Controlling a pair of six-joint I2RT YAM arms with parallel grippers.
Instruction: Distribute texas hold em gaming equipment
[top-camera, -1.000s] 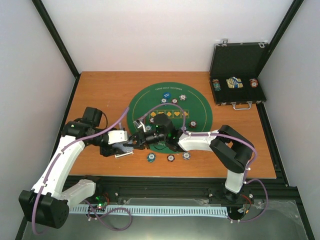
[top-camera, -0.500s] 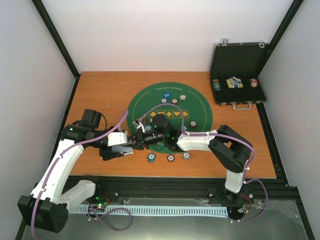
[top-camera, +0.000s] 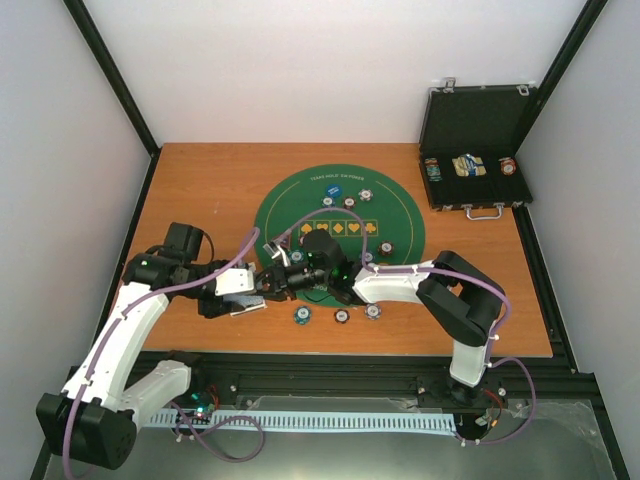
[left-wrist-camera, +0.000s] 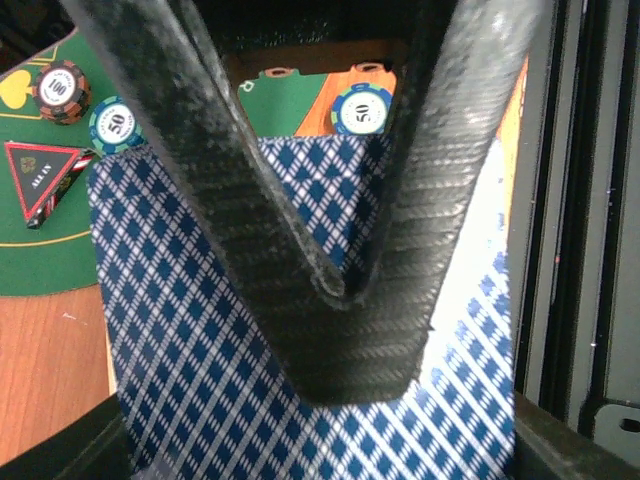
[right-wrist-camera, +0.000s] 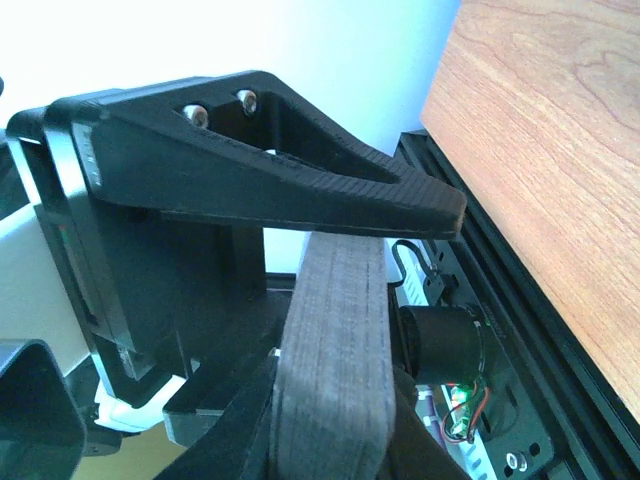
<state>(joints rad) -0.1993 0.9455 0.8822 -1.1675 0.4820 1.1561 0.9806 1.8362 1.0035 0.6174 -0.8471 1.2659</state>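
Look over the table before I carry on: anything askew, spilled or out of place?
Nothing spilled or damaged. Three chips lie on the wooden table just off the near edge of the green mat, while other chips sit on it; that may be deliberate. The black case stands open at the far right corner.

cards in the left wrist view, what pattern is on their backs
A blue and white diamond lattice on the cards, clearest in the left wrist view.
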